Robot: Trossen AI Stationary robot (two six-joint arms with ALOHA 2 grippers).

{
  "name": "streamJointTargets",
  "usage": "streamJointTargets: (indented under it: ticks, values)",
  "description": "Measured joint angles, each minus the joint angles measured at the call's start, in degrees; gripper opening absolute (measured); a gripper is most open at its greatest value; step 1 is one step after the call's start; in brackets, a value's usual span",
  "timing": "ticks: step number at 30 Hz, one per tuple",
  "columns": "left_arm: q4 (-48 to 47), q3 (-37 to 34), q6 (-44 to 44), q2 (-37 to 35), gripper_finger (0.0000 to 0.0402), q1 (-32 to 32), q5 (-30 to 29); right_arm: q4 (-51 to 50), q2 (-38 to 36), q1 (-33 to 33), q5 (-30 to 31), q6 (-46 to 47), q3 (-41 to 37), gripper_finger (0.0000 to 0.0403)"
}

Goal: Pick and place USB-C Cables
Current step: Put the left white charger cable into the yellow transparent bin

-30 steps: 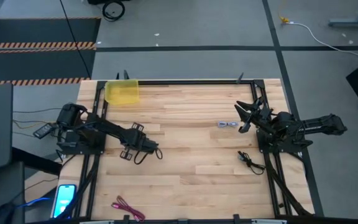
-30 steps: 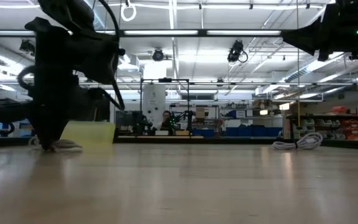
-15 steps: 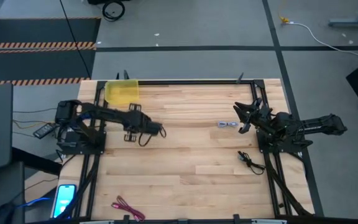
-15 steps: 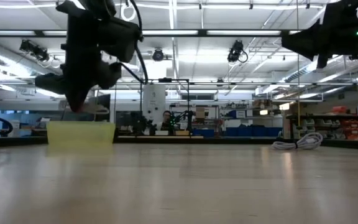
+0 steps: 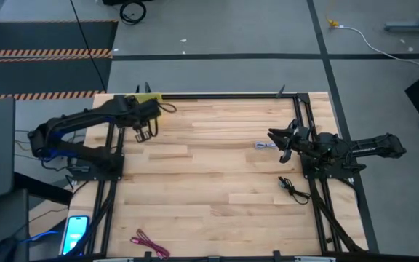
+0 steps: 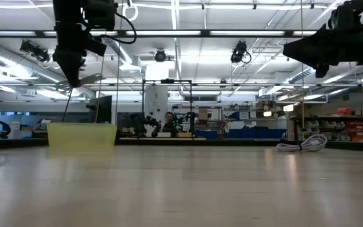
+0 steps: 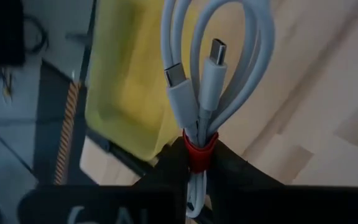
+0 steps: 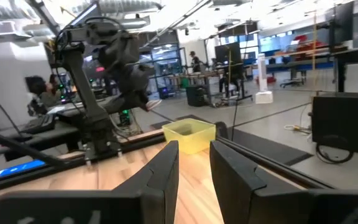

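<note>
Left arm swung from mid-table to yellow bin (image 5: 142,109) | fingers (image 7: 241,168) pinch white cable (image 7: 213,81) at its red tie | right fingers (image 8: 235,168) narrowly apart

White cable (image 7: 229,74) with red band (image 7: 200,147); yellow bin (image 7: 129,87).

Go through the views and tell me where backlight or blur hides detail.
Low view: ceiling lights backlight the left gripper into a silhouette. Left wrist view: white cable sharp, yellow bin soft behind it. Right wrist view: right gripper fingers blurred up close. High view: evenly lit.
</note>
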Motion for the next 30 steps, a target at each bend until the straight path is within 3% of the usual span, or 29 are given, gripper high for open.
streamJointTargets:
  ticks: [4, 10, 15, 21, 30]
  values:
    - [0.1, 0.0, -2.5, 1.0, 0.0038, 4.9, -1.2, 0.2, 0.0, 0.0, 0.0, 0.0, 0.0, 0.0098]
    - [2.1, 0.0, 1.0, 5.1, 0.0038, 9.6, -2.6, 0.4, 0.0, 0.0, 0.0, -0.1, 0.0, 0.0098]
    - [7.8, 0.0, 7.7, 8.2, 0.0038, 11.4, -3.0, 0.4, 0.0, 0.0, 0.0, -0.9, 0.0, 0.0098]
    - [8.1, 0.0, 14.3, 13.0, 0.0038, 12.7, -9.6, 0.4, 0.0, 0.0, 0.0, -1.1, 0.0, 0.0098]
    - [12.0, 0.0, 15.9, 18.6, 0.004, 15.9, -5.2, 0.3, 0.0, 0.0, -0.1, -1.1, 0.0, 0.0098]
